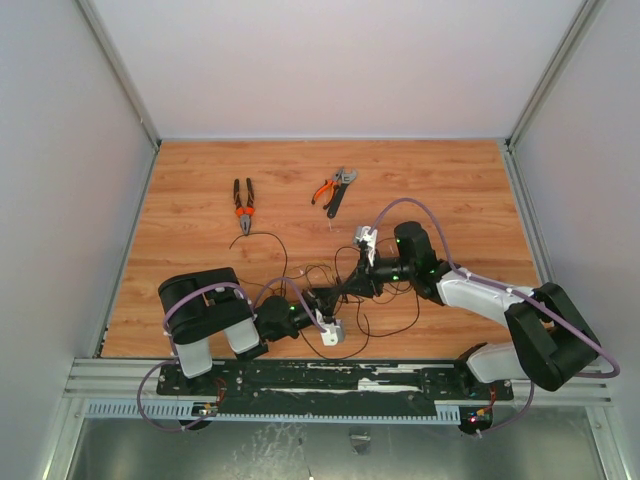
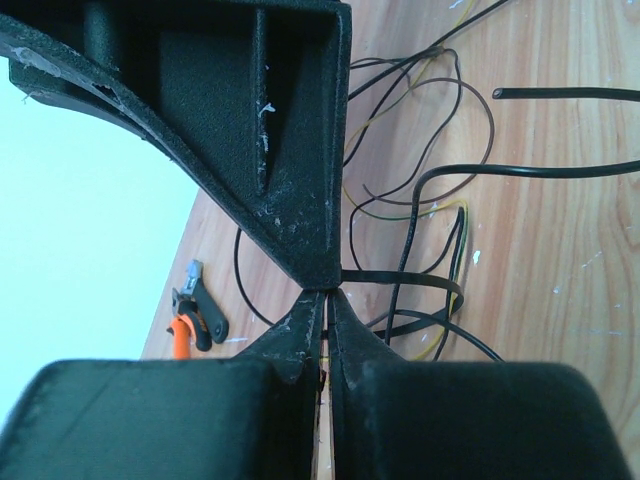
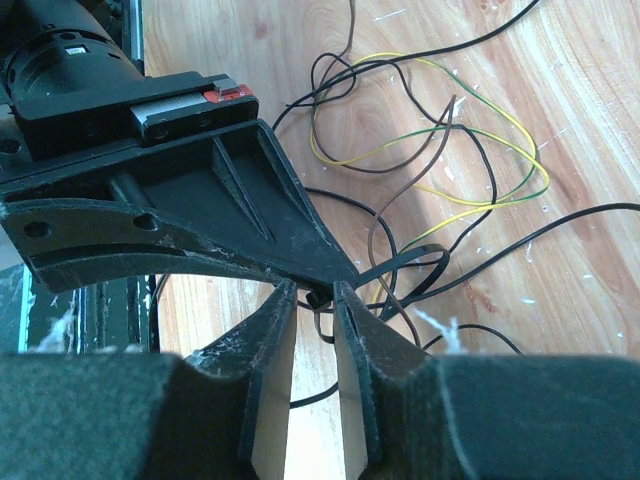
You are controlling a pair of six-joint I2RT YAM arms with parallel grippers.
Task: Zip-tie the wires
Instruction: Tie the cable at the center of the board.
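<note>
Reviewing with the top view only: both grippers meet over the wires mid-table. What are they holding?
Observer: The left wrist view shows the left gripper shut, the zip tie emerging flat from its tips.
Operator: Is the tie looped?
Observer: Yes, in the right wrist view it bends into a loop that the wires cross; whether it encloses them, I cannot tell.
Operator: And the right gripper?
Observer: Its jaws stand slightly apart, a small black piece between them, seemingly the tie's end.

The tabletop [image 1: 200, 190] looks like wood laminate, smooth with a soft shine. The zip tie [image 2: 400, 279] is flat black plastic, slightly glossy. The wires [image 2: 570, 93] have a smooth plastic coat. The jaws of the left gripper [image 2: 325, 300] and the right gripper [image 3: 315, 298] are black, grainy, matt, with white scratches.
</note>
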